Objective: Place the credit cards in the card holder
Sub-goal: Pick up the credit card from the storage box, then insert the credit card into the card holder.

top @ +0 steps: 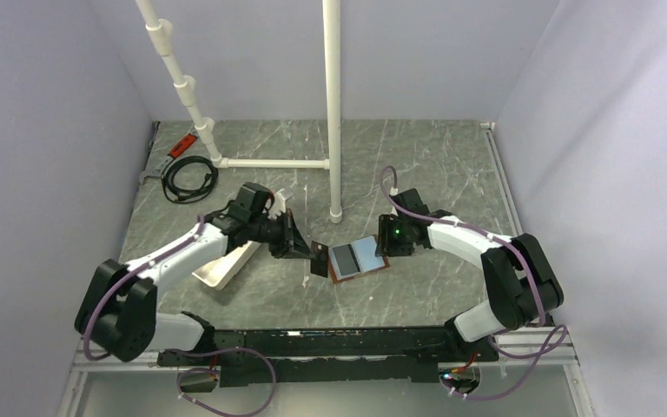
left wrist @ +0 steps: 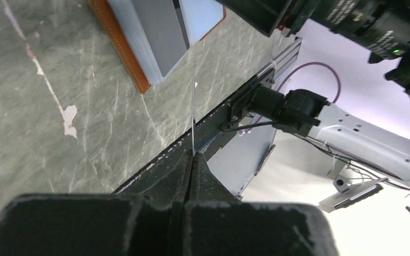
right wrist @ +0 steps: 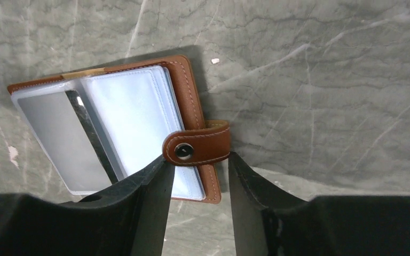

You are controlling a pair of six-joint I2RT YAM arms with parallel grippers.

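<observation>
The card holder lies open on the table, brown leather with clear sleeves. The left sleeve shows grey-silver, the right light blue. My left gripper is shut on a credit card, held on edge just left of the holder. In the left wrist view the card shows as a thin line rising from the gripper toward the holder's near corner. My right gripper sits at the holder's right edge. Its fingers touch both ends of the snap strap.
A long white tray lies under my left arm. White pipes stand behind the holder. A black cable coil and a red tool lie at the back left. Walls close in on both sides.
</observation>
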